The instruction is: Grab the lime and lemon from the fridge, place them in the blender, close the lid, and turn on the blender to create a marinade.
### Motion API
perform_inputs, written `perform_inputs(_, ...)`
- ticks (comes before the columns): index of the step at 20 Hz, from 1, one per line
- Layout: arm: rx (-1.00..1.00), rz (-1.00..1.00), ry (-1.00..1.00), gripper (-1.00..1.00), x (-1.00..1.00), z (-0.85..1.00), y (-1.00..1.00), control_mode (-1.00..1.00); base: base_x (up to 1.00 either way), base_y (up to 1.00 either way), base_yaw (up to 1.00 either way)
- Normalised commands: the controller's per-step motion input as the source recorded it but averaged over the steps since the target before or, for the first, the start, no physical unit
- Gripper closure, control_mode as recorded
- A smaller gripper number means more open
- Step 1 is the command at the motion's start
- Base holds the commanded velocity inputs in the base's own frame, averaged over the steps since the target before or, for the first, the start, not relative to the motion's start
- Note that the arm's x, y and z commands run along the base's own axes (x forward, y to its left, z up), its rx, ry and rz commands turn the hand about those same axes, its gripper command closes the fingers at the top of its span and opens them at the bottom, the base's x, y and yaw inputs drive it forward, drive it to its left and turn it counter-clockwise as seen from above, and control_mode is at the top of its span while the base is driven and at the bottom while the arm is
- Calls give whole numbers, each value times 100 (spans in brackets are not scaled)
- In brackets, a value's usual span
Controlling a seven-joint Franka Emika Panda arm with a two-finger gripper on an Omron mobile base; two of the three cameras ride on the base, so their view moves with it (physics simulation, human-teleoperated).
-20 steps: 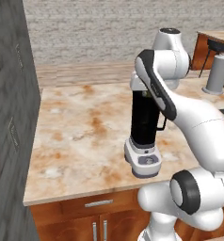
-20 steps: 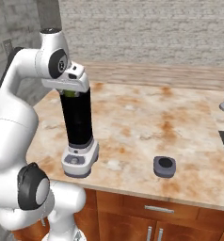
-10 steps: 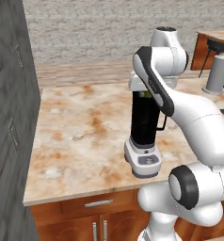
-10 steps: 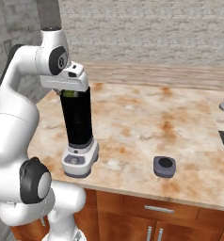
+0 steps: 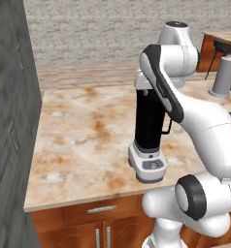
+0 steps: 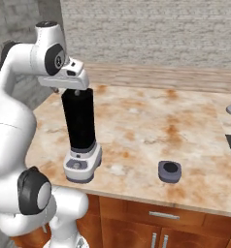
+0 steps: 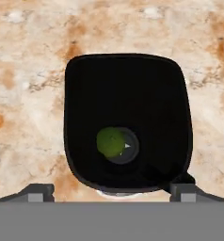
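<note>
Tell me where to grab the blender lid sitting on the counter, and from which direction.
Come straight down from above. The lid lies flat on the counter, apart from the blender, with bare counter all round. It is low and round, so a side approach looks awkward. Open the jaws across its outer rim rather than the centre, which is too small here to judge.

No writing to be read anywhere here — the blender (image 5: 149,131) carries no brand or label on its jar or base, its front button is blank, and the lid (image 6: 170,170) on the counter (image 6: 137,126) is plain — no numbers, no signs.
</note>
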Motion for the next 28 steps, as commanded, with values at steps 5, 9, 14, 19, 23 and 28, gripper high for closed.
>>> perform_inputs(5, 0, 0, -24, -100, -97, 13, 0, -100, 0, 0, 0)
perform_inputs(9, 0, 0, -10, -100, -100, -40, 0, -100, 0, 0, 0)
perform_inputs(14, 0, 0, 0, -100, -91, -65, 0, -100, 0, 0, 0)
perform_inputs(19, 0, 0, 18, -100, -34, -50, 13, -100, 0, 0, 0)
perform_inputs(23, 0, 0, 14, -100, -20, -44, 7, -100, 0, 0, 0)
perform_inputs(28, 2, -3, 0, -100, -64, -24, -10, -100, 0, 0, 0)
